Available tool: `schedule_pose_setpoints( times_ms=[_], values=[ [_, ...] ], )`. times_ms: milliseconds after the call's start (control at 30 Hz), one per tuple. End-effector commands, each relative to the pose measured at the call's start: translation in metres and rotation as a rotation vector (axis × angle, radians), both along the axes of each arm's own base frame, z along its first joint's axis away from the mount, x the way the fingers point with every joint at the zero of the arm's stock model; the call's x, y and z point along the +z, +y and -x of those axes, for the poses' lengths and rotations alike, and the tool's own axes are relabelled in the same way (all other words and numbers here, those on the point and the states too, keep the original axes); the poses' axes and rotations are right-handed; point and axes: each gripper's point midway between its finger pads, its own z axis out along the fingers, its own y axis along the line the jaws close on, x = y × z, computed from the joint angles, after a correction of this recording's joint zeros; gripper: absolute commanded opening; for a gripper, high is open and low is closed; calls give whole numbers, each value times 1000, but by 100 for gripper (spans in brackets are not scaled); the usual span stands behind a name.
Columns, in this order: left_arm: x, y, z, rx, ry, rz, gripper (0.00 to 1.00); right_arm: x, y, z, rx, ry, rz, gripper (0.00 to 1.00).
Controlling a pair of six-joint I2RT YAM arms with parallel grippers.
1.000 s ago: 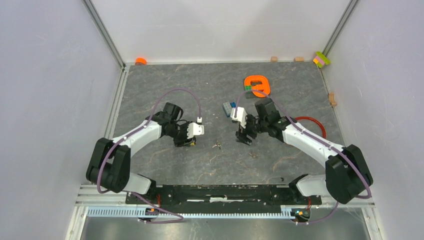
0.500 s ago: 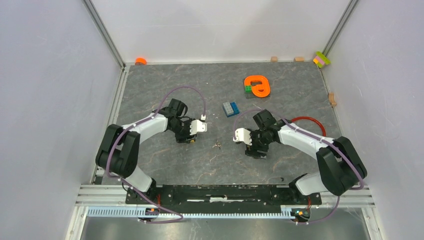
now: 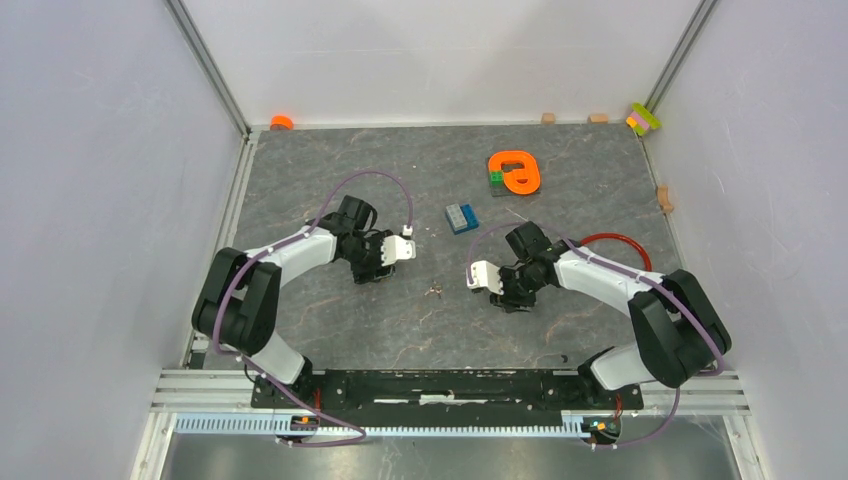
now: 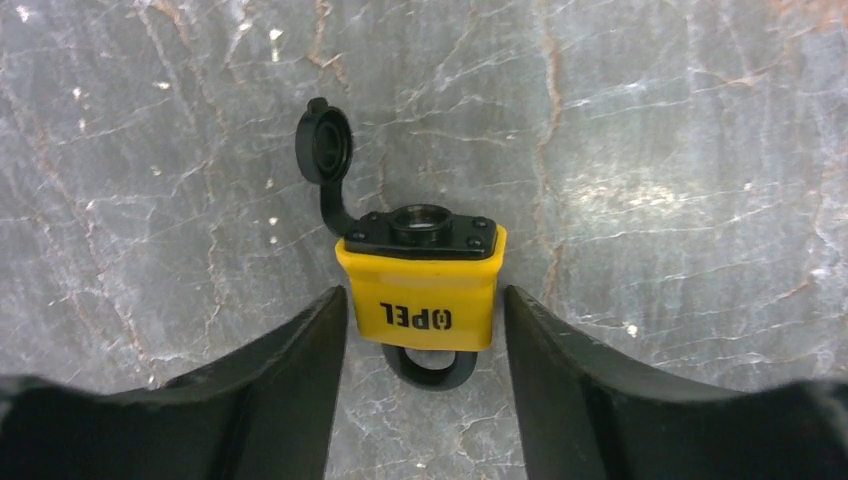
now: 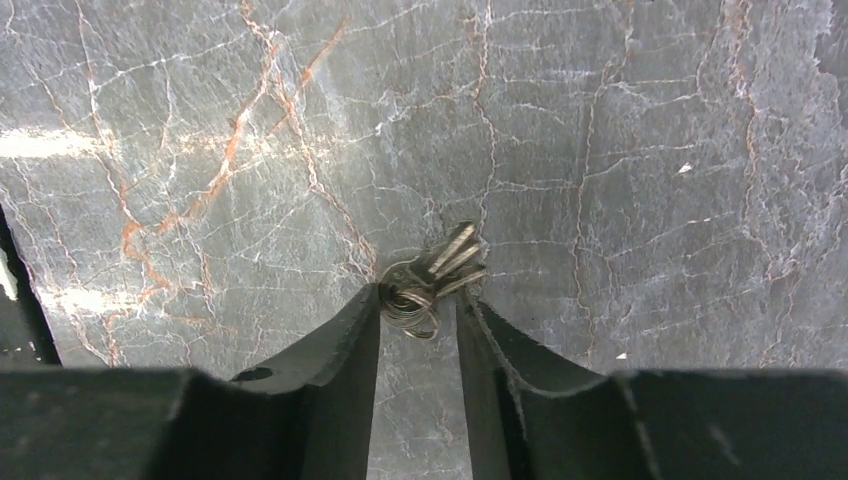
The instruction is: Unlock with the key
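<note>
A small yellow padlock [image 4: 420,300] lies on the grey stone table, its black keyhole face [image 4: 420,215] pointing away and its dust cap [image 4: 323,145] flipped open. My left gripper [image 4: 424,292] straddles the padlock, open, with slim gaps beside its fingers [image 4: 300,370]. In the top view this left gripper [image 3: 378,268] sits left of centre. The key [image 5: 440,270], a tiny silver bunch on rings, lies on the table, and my right gripper [image 5: 420,295] is closing on it at the very tips. The right gripper [image 3: 510,298] hides the key from above.
A small metal bit [image 3: 434,291] lies between the two grippers. Behind them are a blue brick [image 3: 460,217] and an orange ring piece [image 3: 515,172]. A red cable [image 3: 625,245] loops behind the right arm. Small blocks [image 3: 643,119] line the back wall.
My right gripper dropped toward the near side, turned, and its jaws narrowed from wide open onto the key. The left arm folded in, shifting its gripper and the padlock slightly back.
</note>
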Motion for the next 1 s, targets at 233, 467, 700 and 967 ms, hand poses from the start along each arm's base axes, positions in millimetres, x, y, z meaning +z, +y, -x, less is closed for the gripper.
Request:
schedule_pose_setpoints(
  times_ms=[233,467,700,967],
  values=[
    [41,-2,-29,152,-118,40,100,5,1,4,48,9,-3,6],
    [86,-23,-34,256,-135,209,100,23,13,-6,64,-26,-50,0],
    [146,-81,-5,251,-1,580,100,64,46,-31,-7,-93,-222,0],
    [176,-151,38,-18,237,902,97,189,106,-59,-68,-218,-649,0]
  ],
)
